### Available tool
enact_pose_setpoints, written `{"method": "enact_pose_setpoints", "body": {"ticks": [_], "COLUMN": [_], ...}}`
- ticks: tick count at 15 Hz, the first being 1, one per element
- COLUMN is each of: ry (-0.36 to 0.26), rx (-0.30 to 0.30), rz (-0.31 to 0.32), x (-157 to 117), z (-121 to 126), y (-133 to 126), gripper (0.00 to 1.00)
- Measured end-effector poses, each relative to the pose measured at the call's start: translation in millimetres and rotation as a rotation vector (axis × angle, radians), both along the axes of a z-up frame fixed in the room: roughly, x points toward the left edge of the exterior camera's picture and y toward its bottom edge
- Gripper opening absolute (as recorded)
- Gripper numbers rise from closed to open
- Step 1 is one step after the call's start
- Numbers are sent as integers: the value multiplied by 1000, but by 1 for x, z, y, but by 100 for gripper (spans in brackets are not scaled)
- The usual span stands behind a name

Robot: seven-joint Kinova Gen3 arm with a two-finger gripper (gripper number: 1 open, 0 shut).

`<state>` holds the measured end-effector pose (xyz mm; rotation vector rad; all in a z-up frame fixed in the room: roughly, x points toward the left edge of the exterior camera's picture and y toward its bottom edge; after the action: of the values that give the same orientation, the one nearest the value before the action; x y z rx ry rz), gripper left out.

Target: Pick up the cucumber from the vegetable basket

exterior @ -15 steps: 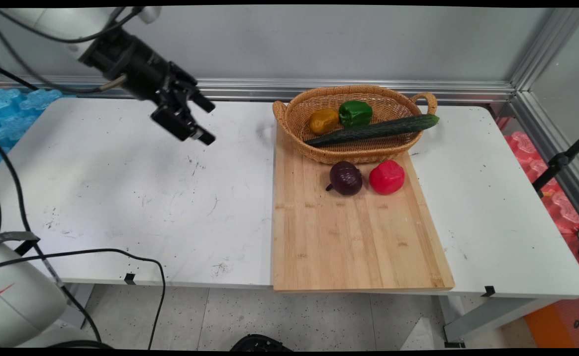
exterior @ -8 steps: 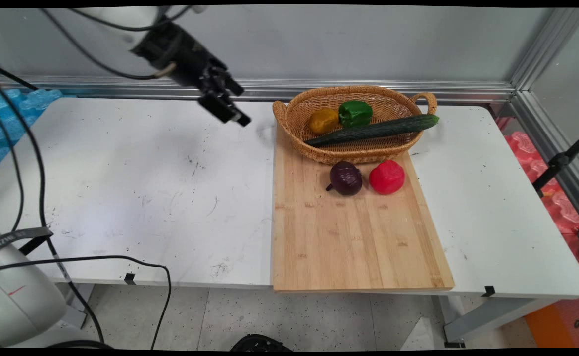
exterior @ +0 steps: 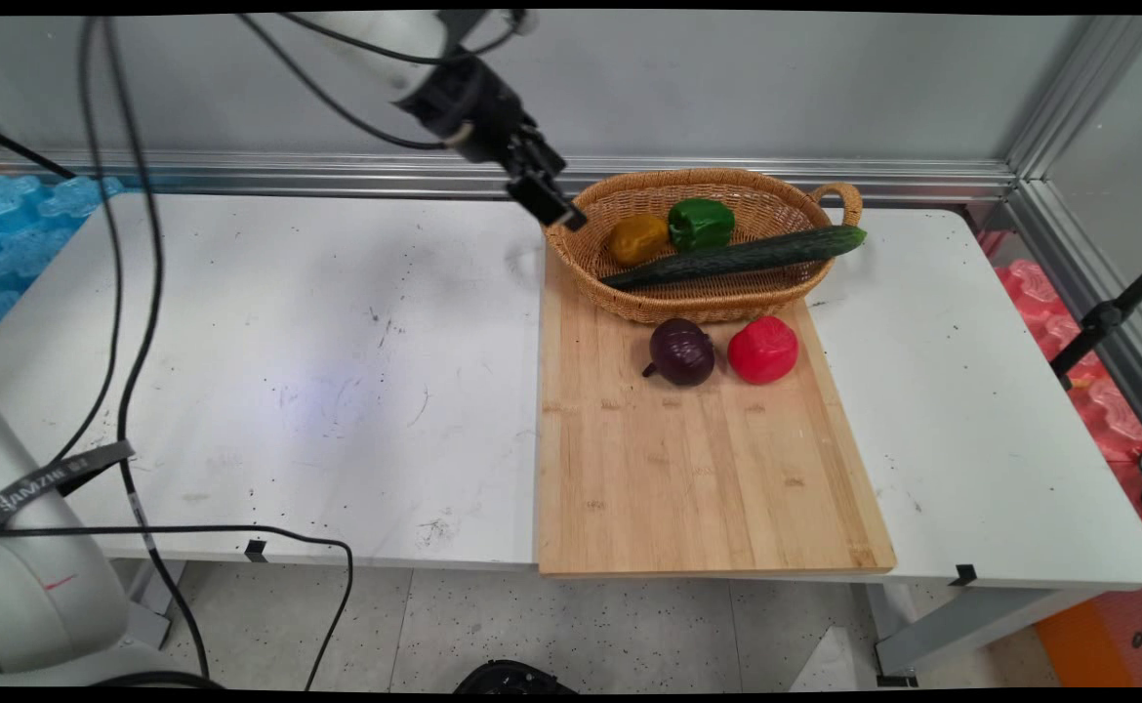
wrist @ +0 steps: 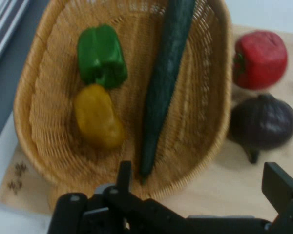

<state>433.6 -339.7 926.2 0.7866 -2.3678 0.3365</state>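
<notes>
The gripper (exterior: 550, 203) hangs above the left end of the basket (exterior: 786, 200), near the table's (exterior: 239, 342) back edge, holding nothing. Its jaws stand wide: the hand view shows one finger (wrist: 124, 176) low at the left and the other far off at the right edge, with clear space between.

The basket sits on the back end of the board (exterior: 698, 469), which lies flush with the table's front edge. In it, a yellow pepper (exterior: 638, 239) touches a green pepper (exterior: 701, 224) toward the wall side. A cucumber (exterior: 737, 257), too long to lie flat inside, rests slantwise with its tip over the right rim.

On the board, just in front of the basket, stand an onion (exterior: 681, 352) and a red pepper (exterior: 762, 350), side by side.
</notes>
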Motion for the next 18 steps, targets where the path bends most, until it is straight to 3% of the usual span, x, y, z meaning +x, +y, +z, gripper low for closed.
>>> {"method": "enact_pose_setpoints", "body": {"ticks": [10, 18], "ry": [-26, -59], "rx": [-11, 7], "rz": [-16, -67], "x": [-78, -129], "z": [-60, -106], "y": [-86, -128], "gripper": [100, 100]}}
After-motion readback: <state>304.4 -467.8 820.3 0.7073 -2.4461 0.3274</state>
